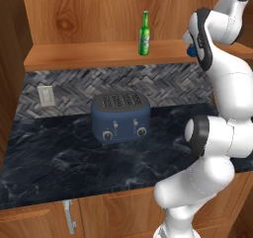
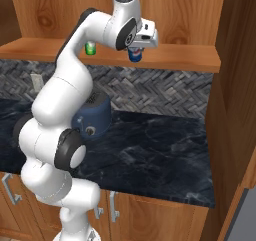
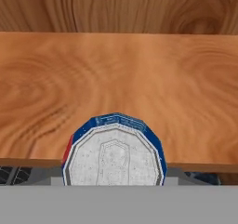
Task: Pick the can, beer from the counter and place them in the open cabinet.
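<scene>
The green bottle (image 1: 144,33) already stood on the cabinet (image 1: 99,54) shelf, so the can (image 2: 134,53) was the job in hand. The end effector (image 2: 138,46) was up at the shelf, pinching the blue can from above. The can hung over the front part of the wooden shelf, well to the right of the bottle. It looked ready to be set down. Next, I thought, the robot needed to lower it gently, let go, and pull away without knocking it.
</scene>
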Robot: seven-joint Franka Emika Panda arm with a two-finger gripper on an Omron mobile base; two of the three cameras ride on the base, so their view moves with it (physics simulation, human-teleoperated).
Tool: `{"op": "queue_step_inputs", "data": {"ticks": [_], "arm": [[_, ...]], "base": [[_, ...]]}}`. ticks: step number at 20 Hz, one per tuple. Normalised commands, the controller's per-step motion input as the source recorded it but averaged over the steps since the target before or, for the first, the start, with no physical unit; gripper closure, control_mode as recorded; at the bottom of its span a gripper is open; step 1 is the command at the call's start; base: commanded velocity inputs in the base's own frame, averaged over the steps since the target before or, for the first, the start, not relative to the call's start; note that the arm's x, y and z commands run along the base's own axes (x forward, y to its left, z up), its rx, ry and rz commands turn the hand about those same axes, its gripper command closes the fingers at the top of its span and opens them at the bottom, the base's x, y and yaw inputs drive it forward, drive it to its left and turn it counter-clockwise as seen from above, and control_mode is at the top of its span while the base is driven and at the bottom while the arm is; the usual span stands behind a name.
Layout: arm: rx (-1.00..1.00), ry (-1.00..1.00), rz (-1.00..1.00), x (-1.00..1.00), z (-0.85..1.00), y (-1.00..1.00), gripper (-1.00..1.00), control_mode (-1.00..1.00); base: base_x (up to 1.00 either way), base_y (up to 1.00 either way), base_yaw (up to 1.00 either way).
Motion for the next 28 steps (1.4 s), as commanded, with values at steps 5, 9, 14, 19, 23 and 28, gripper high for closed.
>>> {"op": "queue_step_inputs", "data": {"ticks": [5, 9, 14, 19, 23, 28], "arm": [[0.0, 0.0, 0.01, 0.18, -0.04, 0.0, -1.0, -1.0], [0.0, 0.0, 0.0, 0.23, -0.08, 0.0, -1.0, -1.0], [0.0, -0.02, 0.0, 0.23, -0.08, 0.0, -1.0, -1.0], [0.0, -0.03, 0.0, 0.27, -0.1, 0.0, -1.0, -1.0], [0.0, -0.07, 0.0, 0.3, -0.13, 0.02, -1.0, -1.0], [0.0, -0.14, 0.0, 0.16, -0.01, 0.0, -1.0, -1.0]], "base": [[0.0, 0.0, 0.0], [0.0, 0.0, 0.0], [0.0, 0.0, 0.0], [0.0, 0.0, 0.0], [0.0, 0.0, 0.0], [0.0, 0.0, 0.0]]}}
